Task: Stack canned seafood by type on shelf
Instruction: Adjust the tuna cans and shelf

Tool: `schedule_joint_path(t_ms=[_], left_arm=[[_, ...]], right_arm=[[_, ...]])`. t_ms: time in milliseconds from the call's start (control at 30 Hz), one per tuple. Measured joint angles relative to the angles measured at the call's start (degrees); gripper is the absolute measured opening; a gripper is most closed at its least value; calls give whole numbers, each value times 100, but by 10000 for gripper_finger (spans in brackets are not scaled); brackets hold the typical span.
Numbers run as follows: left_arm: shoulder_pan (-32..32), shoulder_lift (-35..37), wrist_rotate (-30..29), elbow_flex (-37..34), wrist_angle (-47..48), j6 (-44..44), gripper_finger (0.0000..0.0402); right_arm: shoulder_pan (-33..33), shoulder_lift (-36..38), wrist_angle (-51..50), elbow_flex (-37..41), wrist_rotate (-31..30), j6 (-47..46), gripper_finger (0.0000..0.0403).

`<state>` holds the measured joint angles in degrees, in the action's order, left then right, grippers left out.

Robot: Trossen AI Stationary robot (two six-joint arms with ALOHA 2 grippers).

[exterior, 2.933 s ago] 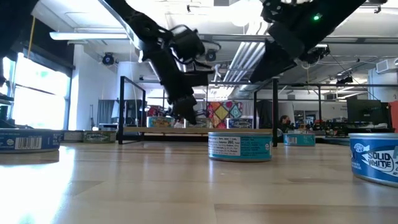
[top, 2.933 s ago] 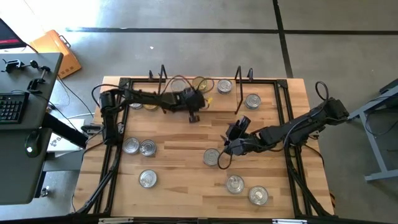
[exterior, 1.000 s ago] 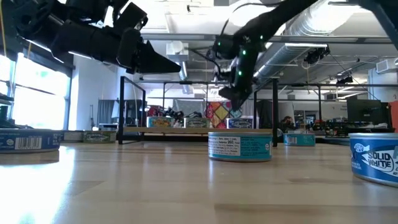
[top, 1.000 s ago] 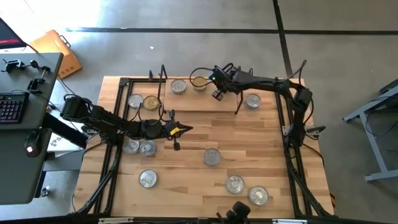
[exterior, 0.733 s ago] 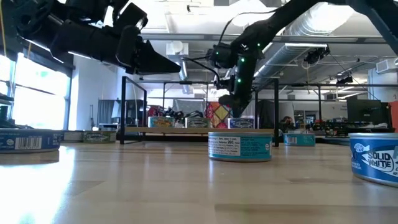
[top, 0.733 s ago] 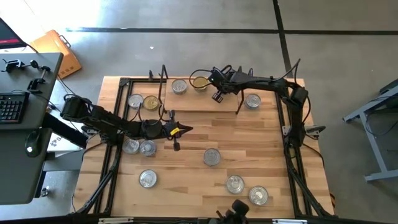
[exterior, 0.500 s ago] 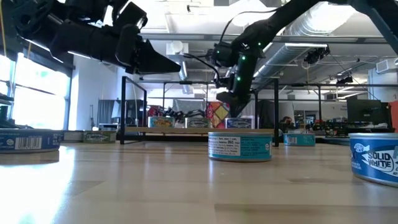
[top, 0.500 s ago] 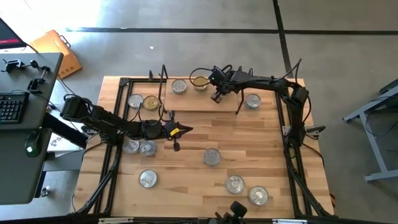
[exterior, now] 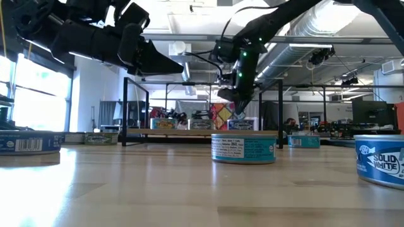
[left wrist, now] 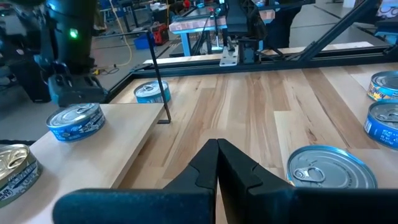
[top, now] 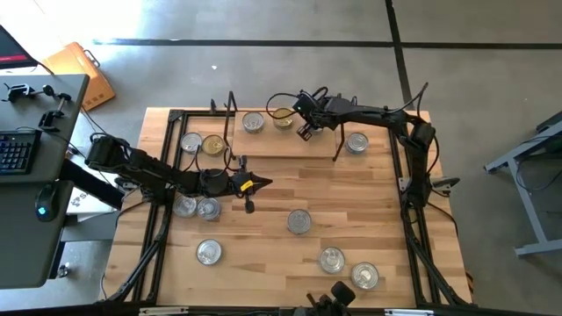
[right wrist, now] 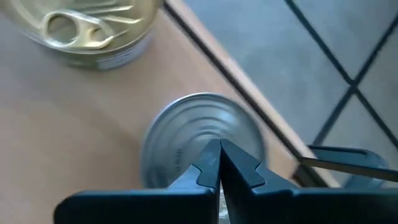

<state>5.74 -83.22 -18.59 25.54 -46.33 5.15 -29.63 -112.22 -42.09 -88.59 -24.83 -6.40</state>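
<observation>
At the left edge of my overhead view stands a dark desk with a black keyboard on it and a small lit indicator near its lower corner. Above it, in the upper left, an orange box lies on the grey floor, which dark seams cross. A grey metal stand juts in at the right edge. Level across the table, silver ceiling ducts run through the upper right.

Silver-top tin: near part hidden behind right gripper.
Gold-top tin: cut by edge.
Tin at left gripper: near part hidden behind gripper.
</observation>
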Motion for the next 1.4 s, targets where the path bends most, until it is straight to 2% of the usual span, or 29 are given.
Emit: schedule_joint_path(t_ms=[100, 233, 300, 800, 1000, 1200, 1400], left_arm=[[0, 0, 0, 0, 6, -24, 0], [0, 0, -1, 0, 12, -46, 0], [0, 0, 0, 0, 12, -46, 0], [31, 0, -3, 0, 186, -59, 0], [35, 0, -11, 0, 202, -56, 0], [35, 0, -48, 0, 221, -57, 0], [46, 0, -373, 0, 276, -84, 0]], right_arm=[[-2, 0, -60, -130, 62, 87, 2], [4, -30, -31, -149, 834, 281, 2], [7, -95, -66, -149, 964, 349, 2], [-199, -184, -817, -149, 512, 190, 2], [-203, -125, -869, -147, 105, 37, 2], [-156, -70, -795, -147, 130, 152, 2], [-14, -70, 291, -144, 821, 708, 2]])
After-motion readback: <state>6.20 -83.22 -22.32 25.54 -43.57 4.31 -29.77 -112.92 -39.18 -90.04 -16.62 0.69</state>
